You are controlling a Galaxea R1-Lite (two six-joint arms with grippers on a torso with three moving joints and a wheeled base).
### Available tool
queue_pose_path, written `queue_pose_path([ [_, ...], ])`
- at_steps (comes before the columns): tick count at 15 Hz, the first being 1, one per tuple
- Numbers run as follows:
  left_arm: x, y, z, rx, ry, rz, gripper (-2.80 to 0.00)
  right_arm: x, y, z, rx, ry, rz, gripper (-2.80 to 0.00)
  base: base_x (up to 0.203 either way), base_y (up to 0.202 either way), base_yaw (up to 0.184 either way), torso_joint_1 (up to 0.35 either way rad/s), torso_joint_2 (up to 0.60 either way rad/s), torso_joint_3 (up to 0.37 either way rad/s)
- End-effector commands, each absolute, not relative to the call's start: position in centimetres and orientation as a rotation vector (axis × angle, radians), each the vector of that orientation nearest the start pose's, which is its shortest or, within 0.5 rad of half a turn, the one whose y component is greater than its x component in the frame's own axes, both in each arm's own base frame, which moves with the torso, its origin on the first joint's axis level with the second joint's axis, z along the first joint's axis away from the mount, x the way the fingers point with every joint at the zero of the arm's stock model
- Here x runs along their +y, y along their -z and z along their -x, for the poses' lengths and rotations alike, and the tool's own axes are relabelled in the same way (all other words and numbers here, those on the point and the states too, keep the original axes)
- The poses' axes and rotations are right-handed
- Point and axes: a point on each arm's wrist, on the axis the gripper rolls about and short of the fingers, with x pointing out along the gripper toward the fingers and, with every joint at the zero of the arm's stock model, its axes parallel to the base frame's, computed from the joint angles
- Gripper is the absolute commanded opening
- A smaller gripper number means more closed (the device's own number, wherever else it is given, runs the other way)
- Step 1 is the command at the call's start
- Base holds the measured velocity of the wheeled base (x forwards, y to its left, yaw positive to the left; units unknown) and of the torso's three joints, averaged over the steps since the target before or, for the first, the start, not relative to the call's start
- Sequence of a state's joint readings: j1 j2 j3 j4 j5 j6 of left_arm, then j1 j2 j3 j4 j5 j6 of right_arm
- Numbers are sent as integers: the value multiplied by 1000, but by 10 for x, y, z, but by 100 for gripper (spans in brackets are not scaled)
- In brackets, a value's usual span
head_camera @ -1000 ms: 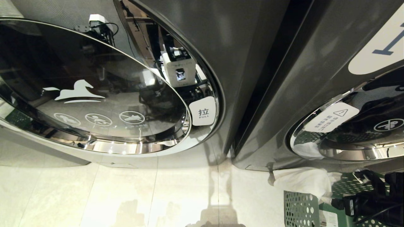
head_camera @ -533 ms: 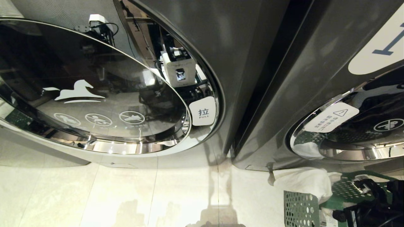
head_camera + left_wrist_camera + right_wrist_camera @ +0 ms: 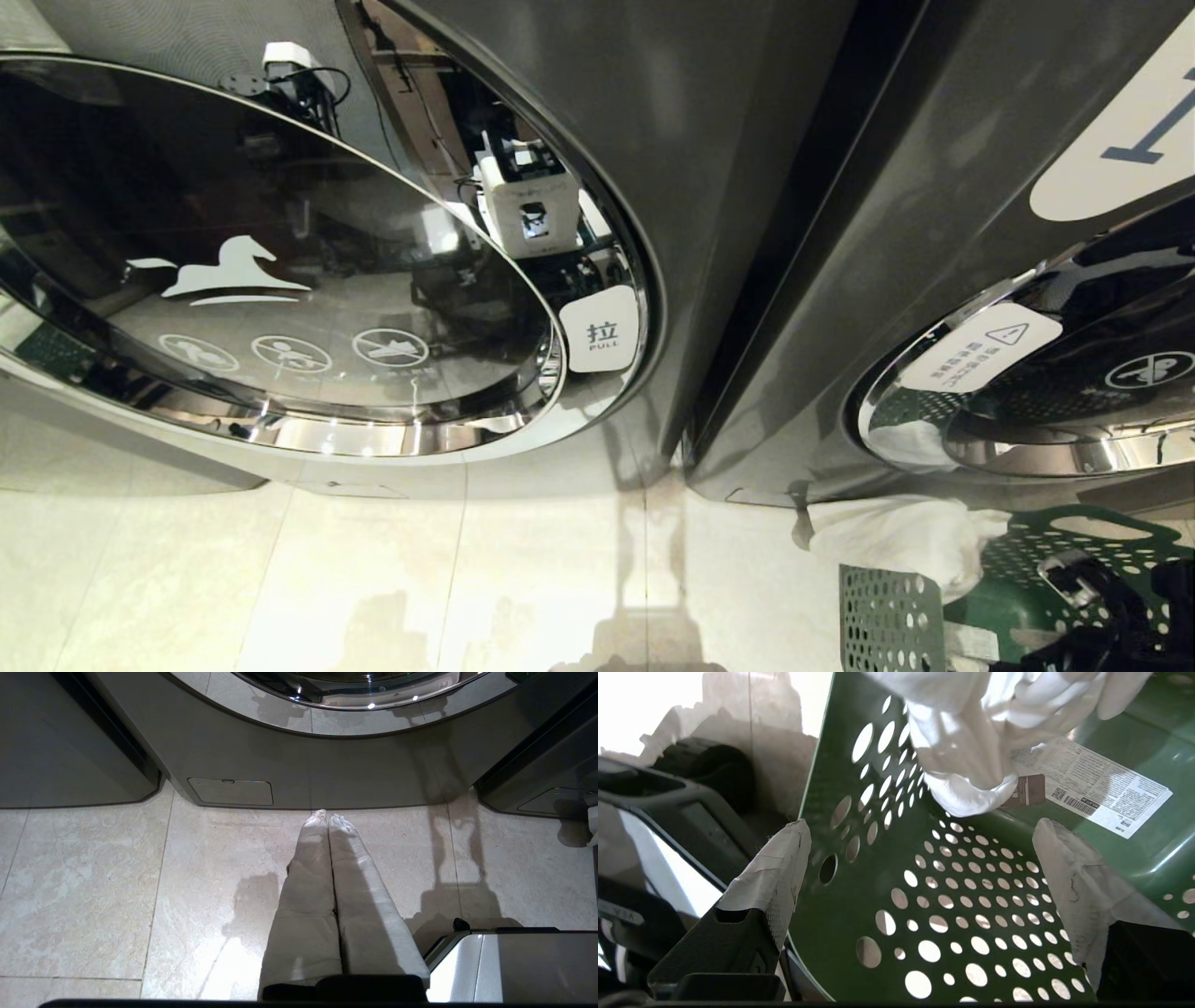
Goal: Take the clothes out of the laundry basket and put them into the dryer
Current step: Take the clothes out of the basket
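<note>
Left gripper [image 3: 327, 819] hangs parked over the glossy floor tiles [image 3: 93, 882], cloth-wrapped fingers pressed together. Over to the right, the right gripper [image 3: 920, 882] sits inside the green laundry basket [image 3: 971, 933] with its jaws spread wide, holding nothing — the white garment [image 3: 971, 742], soft and crumpled, drapes over the basket's back-left edge just ahead. Risk as I see it: a padded fingertip catches one of the round holes in the hard plastic wall, or pinches only a loose fold that slips out.
</note>
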State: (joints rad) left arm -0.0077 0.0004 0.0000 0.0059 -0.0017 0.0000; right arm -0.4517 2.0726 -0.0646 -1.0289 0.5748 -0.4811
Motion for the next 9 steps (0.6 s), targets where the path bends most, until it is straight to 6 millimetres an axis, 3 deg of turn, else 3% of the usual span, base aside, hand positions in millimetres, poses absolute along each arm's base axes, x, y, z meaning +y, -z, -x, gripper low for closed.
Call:
queue_pose_path([
  [1,0,-75,23,6,9,0,-280,-72,9,-178,793,-320,-13,0,0,0,0,0,0,0],
  [5,0,-75,23,6,9,2,-280,-67,13,-168,821,-367,24,0,0,0,0,0,0,0],
  [9,0,-75,23,6,9,0,-280,-78,14,-188,773,-348,57,0,0,0,0,0,0,0],
])
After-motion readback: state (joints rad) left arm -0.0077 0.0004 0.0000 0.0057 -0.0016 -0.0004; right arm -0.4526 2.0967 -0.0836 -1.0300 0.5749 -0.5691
